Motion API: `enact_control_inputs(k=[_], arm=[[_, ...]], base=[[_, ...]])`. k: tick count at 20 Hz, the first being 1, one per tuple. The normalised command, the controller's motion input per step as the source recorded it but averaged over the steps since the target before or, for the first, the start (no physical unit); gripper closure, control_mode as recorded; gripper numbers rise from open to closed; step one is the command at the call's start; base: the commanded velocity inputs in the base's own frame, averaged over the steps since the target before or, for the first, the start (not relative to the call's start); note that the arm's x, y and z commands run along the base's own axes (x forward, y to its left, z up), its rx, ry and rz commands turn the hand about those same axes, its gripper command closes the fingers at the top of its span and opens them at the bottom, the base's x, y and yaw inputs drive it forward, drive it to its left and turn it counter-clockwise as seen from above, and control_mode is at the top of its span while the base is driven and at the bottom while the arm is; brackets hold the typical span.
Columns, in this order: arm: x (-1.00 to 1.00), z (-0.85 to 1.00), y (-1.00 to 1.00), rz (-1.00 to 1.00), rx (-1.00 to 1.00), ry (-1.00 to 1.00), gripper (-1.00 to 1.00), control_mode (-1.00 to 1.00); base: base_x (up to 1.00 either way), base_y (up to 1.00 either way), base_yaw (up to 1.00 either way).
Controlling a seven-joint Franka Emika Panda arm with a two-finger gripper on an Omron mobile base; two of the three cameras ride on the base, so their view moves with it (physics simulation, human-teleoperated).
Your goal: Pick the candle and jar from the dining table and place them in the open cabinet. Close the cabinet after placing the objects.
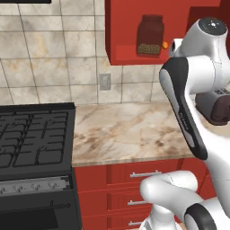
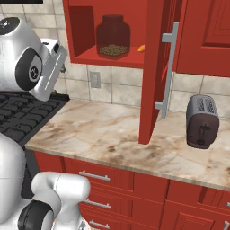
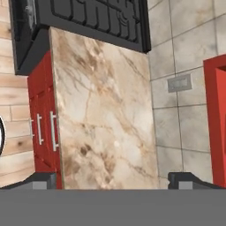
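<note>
The jar, clear glass with tan grains at its bottom, stands upright on the shelf inside the red wall cabinet. The cabinet's door stands open with its silver bar handle facing out. In the hand view my gripper is open, its two dark fingertips far apart with nothing between them, looking down over the marble counter. The candle and the dining table are out of view.
A small orange object lies on the shelf beside the jar. A toaster stands on the counter at the right. A black stove borders the counter on the left. Red drawers run below.
</note>
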Motion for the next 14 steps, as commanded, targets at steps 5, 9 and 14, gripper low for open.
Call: enact_control_inputs(k=[5,9,14], arm=[[0.0,-0.06,0.11,0.05,0.0,-0.06,-1.0,-1.0],[0.0,0.0,0.05,0.0,0.0,0.0,-1.0,-1.0],[-0.02,0.0,0.02,0.0,0.0,0.0,-1.0,-1.0]], base=[[0.0,0.0,0.0],[0.0,0.0,0.0],[0.0,0.0,0.0]])
